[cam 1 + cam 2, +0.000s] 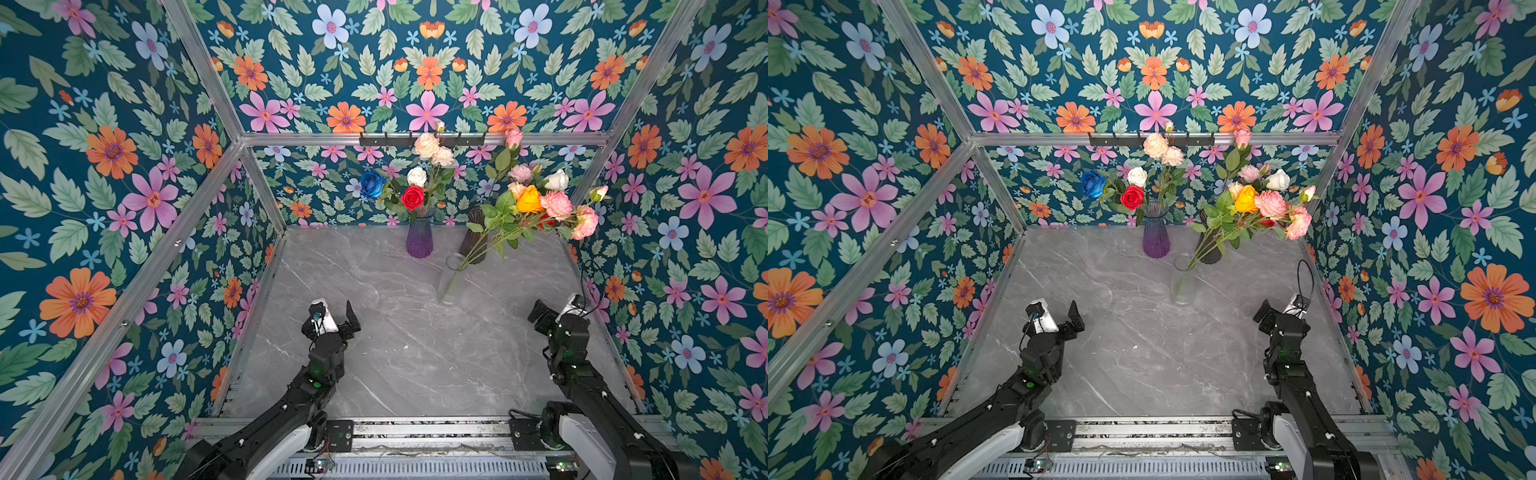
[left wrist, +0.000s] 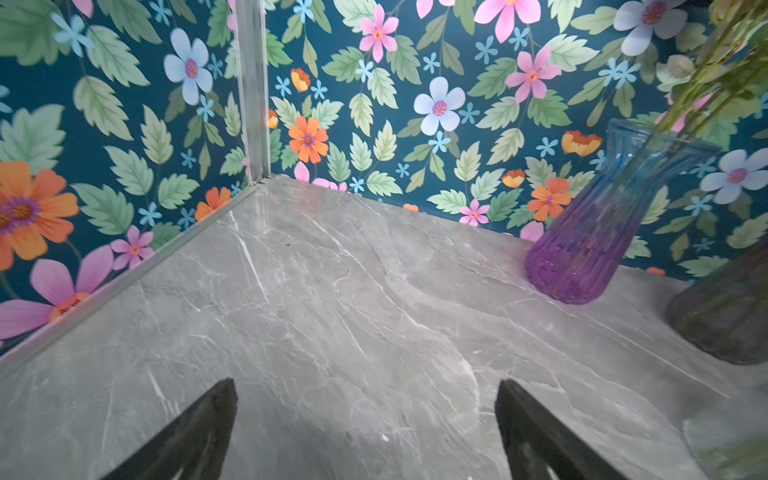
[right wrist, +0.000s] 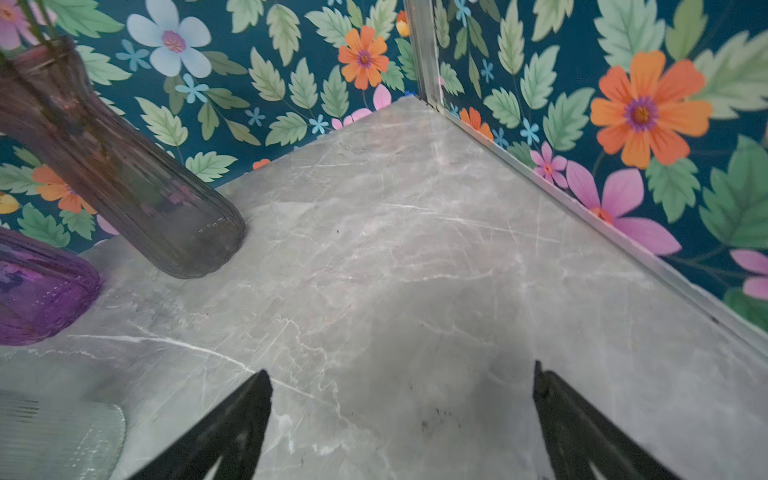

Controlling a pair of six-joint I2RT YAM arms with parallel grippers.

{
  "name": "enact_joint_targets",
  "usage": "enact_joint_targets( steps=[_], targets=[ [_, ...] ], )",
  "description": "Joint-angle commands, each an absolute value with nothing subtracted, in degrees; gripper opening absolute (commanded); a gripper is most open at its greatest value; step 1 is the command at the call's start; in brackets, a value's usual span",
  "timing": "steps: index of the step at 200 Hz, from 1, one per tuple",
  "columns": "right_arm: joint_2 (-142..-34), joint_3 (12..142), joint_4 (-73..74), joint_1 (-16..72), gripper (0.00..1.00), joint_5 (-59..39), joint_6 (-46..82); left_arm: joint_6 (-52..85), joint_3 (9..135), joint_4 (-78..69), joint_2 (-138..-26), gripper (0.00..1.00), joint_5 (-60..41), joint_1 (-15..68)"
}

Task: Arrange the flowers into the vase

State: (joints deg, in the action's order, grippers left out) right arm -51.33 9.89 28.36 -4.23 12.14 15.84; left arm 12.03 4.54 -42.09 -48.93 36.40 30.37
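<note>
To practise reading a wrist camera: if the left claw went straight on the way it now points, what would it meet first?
Probably the bare marble tabletop, or the wallpapered wall behind it; depth is unclear. The open left claw aims clear of the purple vase, which stands aside.

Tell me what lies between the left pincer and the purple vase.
Nothing: the stretch from the left pincer to the purple vase is bare grey marble tabletop, as the left wrist view shows.
</note>
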Motion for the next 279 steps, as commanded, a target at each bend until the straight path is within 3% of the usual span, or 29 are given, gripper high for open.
enact_joint_targets(
  steps=[1,28,66,91,136,195,215,228,242,251,263,279],
  targets=[
    [-56.17,8.03,45.97,-4.08,0.99,12.24,10.16,1.91,3.54,-58.64,-52.45,1.00,42.69,30.23],
    [-63.38,9.30,49.46,-0.89,0.99,13.36,7.53,-5.26,4.54,-62.53,-56.41,1.00,44.49,30.26],
    [-86.00,6.41,79.88,4.87,0.99,14.59,-0.91,-10.74,1.94,-75.28,-64.42,1.00,47.31,30.06],
    [-82.82,12.25,62.76,4.75,0.99,13.85,0.42,-12.89,-0.59,-84.87,-69.49,1.00,47.58,29.28],
    [-82.94,13.19,61.16,4.40,0.99,14.24,0.92,-11.19,-1.71,-95.56,-80.07,1.00,45.40,24.17],
    [-82.96,14.12,59.55,4.04,0.99,13.67,1.14,-2.53,3.61,-96.49,-90.93,1.00,28.90,10.36],
    [-82.88,14.16,59.39,3.96,0.99,13.52,1.23,-3.29,8.18,-86.45,-91.28,1.00,20.90,8.75],
    [-82.88,14.54,58.52,3.72,0.99,12.92,1.36,-2.48,9.94,-89.76,-95.51,1.00,18.91,6.34],
    [-82.64,16.65,53.26,1.70,0.99,9.82,2.74,0.05,15.32,-71.71,-91.68,1.00,17.98,5.45],
    [-82.29,17.44,51.11,-0.09,0.99,7.15,4.08,0.20,15.29,-76.04,-93.55,1.00,13.47,3.02],
    [-82.35,17.48,51.31,-0.48,0.99,6.77,4.31,1.31,15.98,-70.98,-91.98,1.00,13.38,2.90],
    [-82.33,17.45,51.27,-0.52,0.99,6.77,4.22,-0.05,15.06,-75.64,-93.20,1.00,13.66,3.30]
  ],
)
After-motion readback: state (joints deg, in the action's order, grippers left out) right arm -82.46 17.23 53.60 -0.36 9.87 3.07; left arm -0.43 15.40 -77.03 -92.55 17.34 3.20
